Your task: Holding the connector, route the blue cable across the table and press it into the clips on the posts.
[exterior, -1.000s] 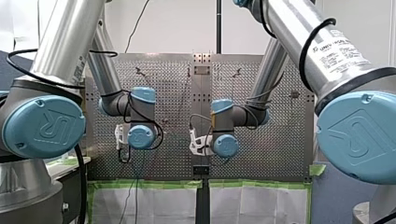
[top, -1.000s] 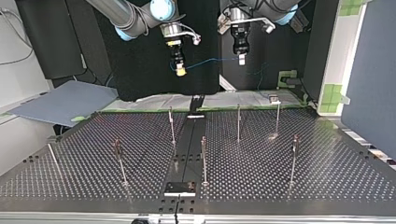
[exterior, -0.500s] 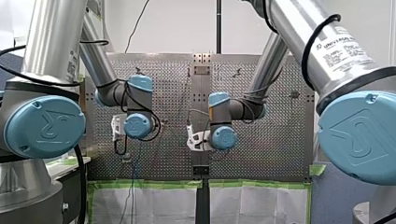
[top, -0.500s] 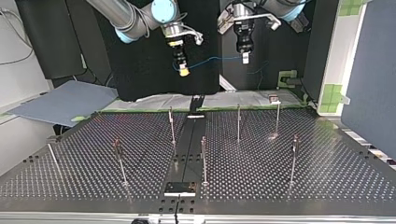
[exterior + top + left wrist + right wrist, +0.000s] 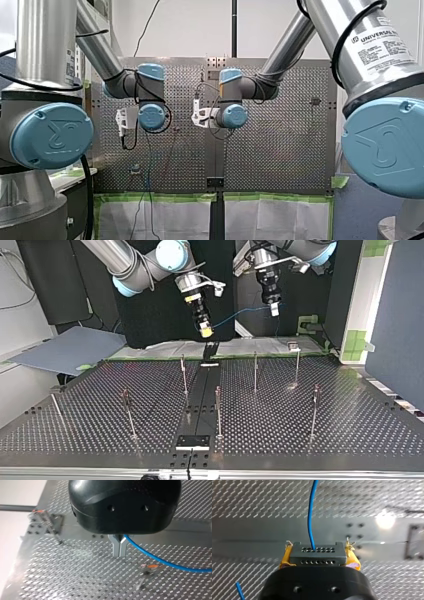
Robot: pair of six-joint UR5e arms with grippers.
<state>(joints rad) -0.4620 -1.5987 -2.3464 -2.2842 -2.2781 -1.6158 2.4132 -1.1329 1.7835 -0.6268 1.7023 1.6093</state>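
In the right wrist view my right gripper (image 5: 319, 552) is shut on a grey connector (image 5: 317, 558), yellow pads (image 5: 285, 557) on both its sides. The blue cable (image 5: 310, 512) leaves the connector's face. In the left wrist view my left gripper (image 5: 120, 553) has its metal fingers shut on the blue cable (image 5: 162, 561), which trails off to one side. In the top view my right gripper (image 5: 205, 332) hangs tilted above the table's far edge. My left gripper (image 5: 274, 310) hangs to its right, the cable (image 5: 240, 314) strung between them. Both are high above the thin posts (image 5: 183, 372).
Several thin upright posts stand across the perforated table (image 5: 350, 430), among them one at the centre (image 5: 218, 410) and one at the right (image 5: 314, 410). A dark strip (image 5: 200, 400) runs down the middle. The cable's loose end hangs below my left gripper (image 5: 277, 332).
In the top view both grippers have come lower and to the right. My right gripper has tilted, and the cable between them now slopes. In the front view both wrists stand higher.
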